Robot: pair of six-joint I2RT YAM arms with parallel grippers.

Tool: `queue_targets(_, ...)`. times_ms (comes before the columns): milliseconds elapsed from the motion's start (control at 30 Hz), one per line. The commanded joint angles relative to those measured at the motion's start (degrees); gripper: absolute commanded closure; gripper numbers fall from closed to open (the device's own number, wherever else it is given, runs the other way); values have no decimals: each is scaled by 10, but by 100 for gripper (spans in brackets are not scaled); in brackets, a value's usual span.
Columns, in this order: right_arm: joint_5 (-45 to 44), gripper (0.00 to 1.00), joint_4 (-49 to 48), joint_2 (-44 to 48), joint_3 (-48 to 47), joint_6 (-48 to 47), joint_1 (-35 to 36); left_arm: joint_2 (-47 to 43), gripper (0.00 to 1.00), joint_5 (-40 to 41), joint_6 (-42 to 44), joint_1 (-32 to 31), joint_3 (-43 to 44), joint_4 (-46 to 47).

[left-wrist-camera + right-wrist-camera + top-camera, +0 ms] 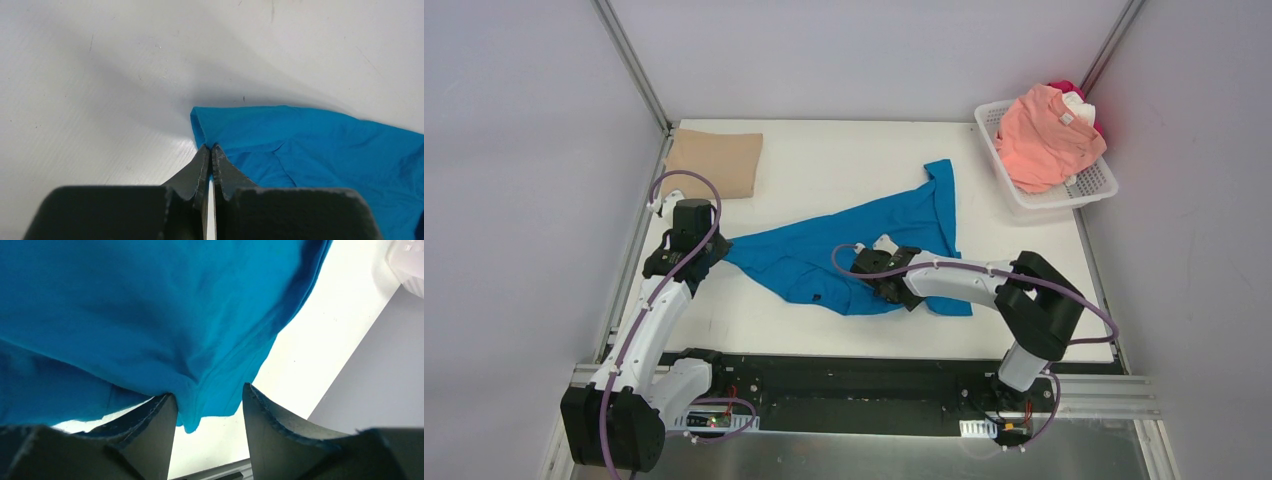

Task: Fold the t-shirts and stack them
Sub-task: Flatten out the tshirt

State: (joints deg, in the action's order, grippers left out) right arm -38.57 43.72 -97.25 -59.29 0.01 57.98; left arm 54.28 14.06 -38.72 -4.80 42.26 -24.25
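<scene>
On the bench [824, 150] centre: bright blue t-shirt [854, 235] spread crumpled, left tip pinched in clenched left hand [210, 150], near edge sagging between parted fingers of released right hand [209, 391]. Far left, folded tan t-shirt [715, 160]; far right, salmon-pink t-shirt [1044, 135] in basket [1034, 203]

A robotics lab cell: grey panels [524, 150] on aluminium posts [633, 65] enclose a white desk [844, 160], with a left arm [651, 320] and right arm [959, 278] bolted on.
</scene>
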Motion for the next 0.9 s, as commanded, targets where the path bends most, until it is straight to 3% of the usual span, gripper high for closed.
queue_targets(0,-23,48,45,18,7,19,-11,-10,100,20,15,2,1,8)
queue_targets(567,-10,51,83,53,14,18,-59,-8,100,44,19,2,5,5)
queue_targets(867,66,51,103,39,-9,7,-80,-7,100,59,18,2,9,1)
